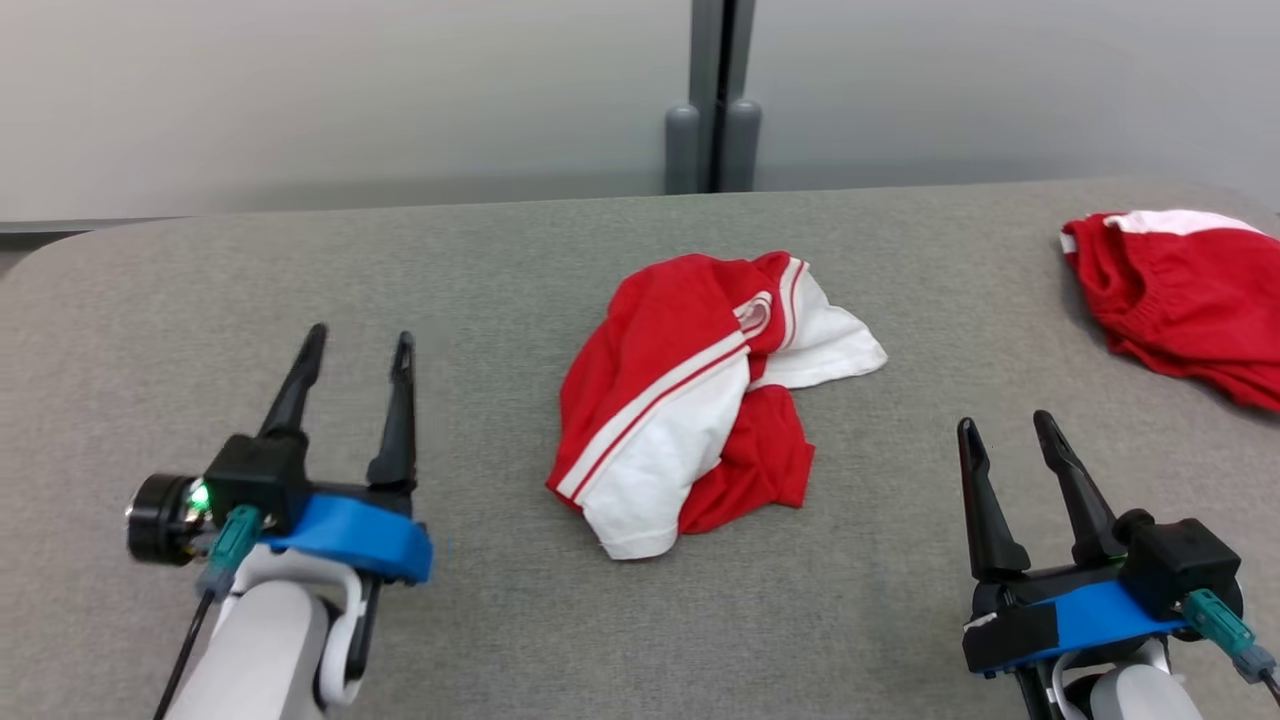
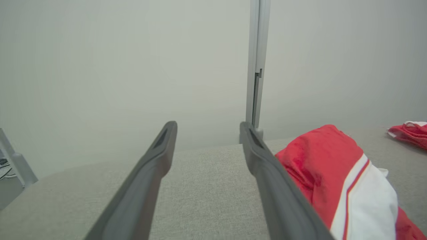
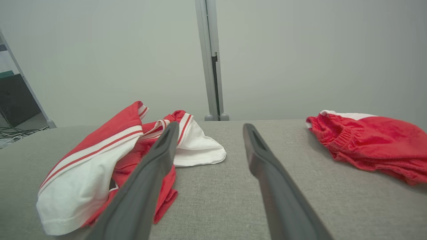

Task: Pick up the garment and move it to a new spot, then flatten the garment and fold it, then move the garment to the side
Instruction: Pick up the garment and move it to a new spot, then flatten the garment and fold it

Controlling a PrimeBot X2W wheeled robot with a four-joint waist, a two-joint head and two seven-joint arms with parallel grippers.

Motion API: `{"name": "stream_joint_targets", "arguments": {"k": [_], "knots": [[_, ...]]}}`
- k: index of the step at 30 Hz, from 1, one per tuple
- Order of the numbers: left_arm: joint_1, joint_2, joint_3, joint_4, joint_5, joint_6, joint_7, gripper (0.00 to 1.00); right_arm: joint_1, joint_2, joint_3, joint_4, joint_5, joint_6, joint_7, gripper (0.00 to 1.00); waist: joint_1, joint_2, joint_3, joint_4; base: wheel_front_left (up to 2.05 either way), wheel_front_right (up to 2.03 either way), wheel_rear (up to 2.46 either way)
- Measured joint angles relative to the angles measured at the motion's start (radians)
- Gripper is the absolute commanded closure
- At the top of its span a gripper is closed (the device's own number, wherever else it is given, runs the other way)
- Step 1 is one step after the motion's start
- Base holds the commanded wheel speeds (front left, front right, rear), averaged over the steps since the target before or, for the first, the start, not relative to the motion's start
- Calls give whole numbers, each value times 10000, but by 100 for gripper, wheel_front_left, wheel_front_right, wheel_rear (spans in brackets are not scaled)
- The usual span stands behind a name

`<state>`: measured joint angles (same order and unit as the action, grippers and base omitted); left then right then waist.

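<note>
Head view: crumpled garment (image 1: 690, 400) between two open grippers

On the grey table (image 1: 480, 260) the red-and-white garment lies bunched in the middle, ahead of and between the arms. It is inward and slightly forward of the left gripper (image 1: 361, 336), and likewise inward and forward of the right gripper (image 1: 1004, 422). Both grippers have their fingers spread wide, hold nothing, and stand clear of the cloth. Neither arm is plainly nearer, though the right fingertips look a shade closer to the white flap on the far-right side. The heap's long axis runs on a diagonal, from a white hem at the near-left end to the white flap at the far-right end. Judged from this, a two-handed pick would take one end each. A second red garment (image 1: 1180, 290) sits well apart, at the table's right edge.
</note>
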<state>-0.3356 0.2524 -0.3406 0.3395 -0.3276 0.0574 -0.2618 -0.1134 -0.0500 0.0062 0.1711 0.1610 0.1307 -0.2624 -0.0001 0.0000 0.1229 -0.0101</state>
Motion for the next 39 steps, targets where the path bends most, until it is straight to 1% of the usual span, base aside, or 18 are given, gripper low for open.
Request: {"name": "stream_joint_targets", "arguments": {"k": [7, 12, 14, 16, 22, 30, 39], "knots": [[1684, 33, 1643, -1271, 767, 255, 0, 0, 99, 6, -48, 234, -12, 0, 0, 0, 0, 0, -336, 545, 0, 0, 0], [2685, -75, 2385, -1561, 1104, 121, 0, 0, 272, 6, -128, 466, -33, 0, 0, 0, 0, 1, -532, 790, 0, 0, 0], [2985, -217, 2608, -1584, 1197, 38, 0, 0, 364, 8, -159, 614, -73, 0, 0, 0, 0, 0, -603, 838, 0, 0, 0], [3241, -382, 2761, -1597, 1277, -12, 0, 0, 423, 10, -221, 746, -92, 0, 0, 0, 0, 0, -666, 851, 0, 0, 0], [3625, -736, 3007, -1532, 1609, -407, 0, 0, 793, 8, -439, 1028, -92, 0, 0, 0, 0, 0, -886, 799, 0, 0, 0], [3800, -980, 3193, -1342, 1885, -849, 0, 0, 1015, 6, -545, 1141, -92, 0, 0, 0, 0, 0, -1129, 549, 0, 0, 0], [3800, -1076, 3356, -1024, 2079, -1026, 0, 0, 1064, 8, -535, 1356, -123, 0, 0, 0, 1, 0, -1145, 434, 0, 0, 0]]}}
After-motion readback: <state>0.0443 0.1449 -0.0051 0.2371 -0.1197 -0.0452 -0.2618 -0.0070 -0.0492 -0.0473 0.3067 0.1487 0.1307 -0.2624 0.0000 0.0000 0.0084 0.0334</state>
